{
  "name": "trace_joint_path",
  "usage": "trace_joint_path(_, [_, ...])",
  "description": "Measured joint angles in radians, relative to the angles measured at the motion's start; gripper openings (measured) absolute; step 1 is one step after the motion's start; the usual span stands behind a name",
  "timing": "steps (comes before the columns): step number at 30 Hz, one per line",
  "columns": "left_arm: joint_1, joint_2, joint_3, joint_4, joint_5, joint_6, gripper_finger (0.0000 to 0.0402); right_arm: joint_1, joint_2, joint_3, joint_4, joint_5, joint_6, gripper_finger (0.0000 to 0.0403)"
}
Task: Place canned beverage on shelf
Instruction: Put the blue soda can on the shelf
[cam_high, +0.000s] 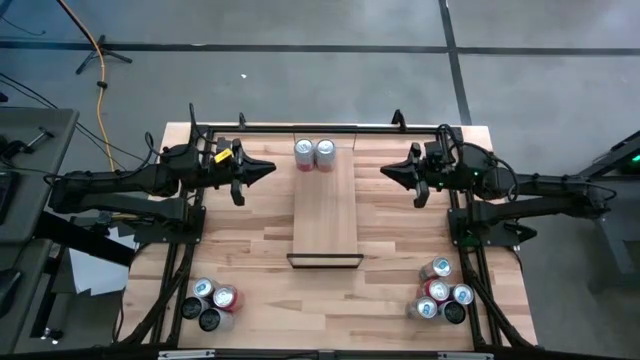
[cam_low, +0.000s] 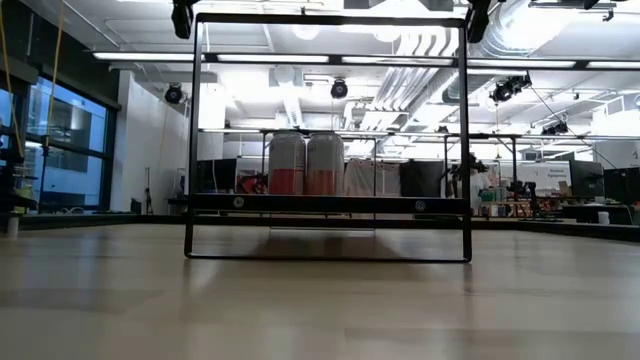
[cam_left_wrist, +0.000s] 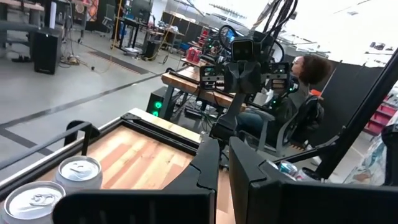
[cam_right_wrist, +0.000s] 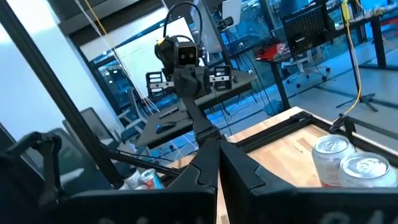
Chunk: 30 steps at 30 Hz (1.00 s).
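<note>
- Two cans (cam_high: 314, 153) stand upright on the shelf's (cam_high: 326, 215) far end; spares cluster at the bench's (cam_high: 260, 250) near corners.
- Left pincer (cam_high: 268, 169) and right pincer (cam_high: 388, 171) closed, empty.
- Cans look light, slick, dentable: grip mid-wall.

Four views, one table.
High: straight down on shelf (cam_high: 325, 205). Low: tabletop level, facing room. Wrist cameras face each other; all share two cans (cam_high: 314, 153) at shelf's far end.
</note>
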Motion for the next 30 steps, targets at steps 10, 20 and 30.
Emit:
trace_joint_path(10, [0.0,0.0,0.0,0.0,0.0,0.025,0.0001,0.0,0.0,0.0,-0.007,0.003,-0.035,0.0])
trace_joint_path(20, [0.0,0.0,0.0,-0.001,-0.013,0.089,0.0004,0.0,0.0,0.0,-0.006,0.004,-0.087,0.0])
trace_joint_path(30, [0.0,0.0,0.0,0.0,-0.023,0.112,0.0149,0.0,0.0,0.0,-0.006,0.004,-0.087,0.0])
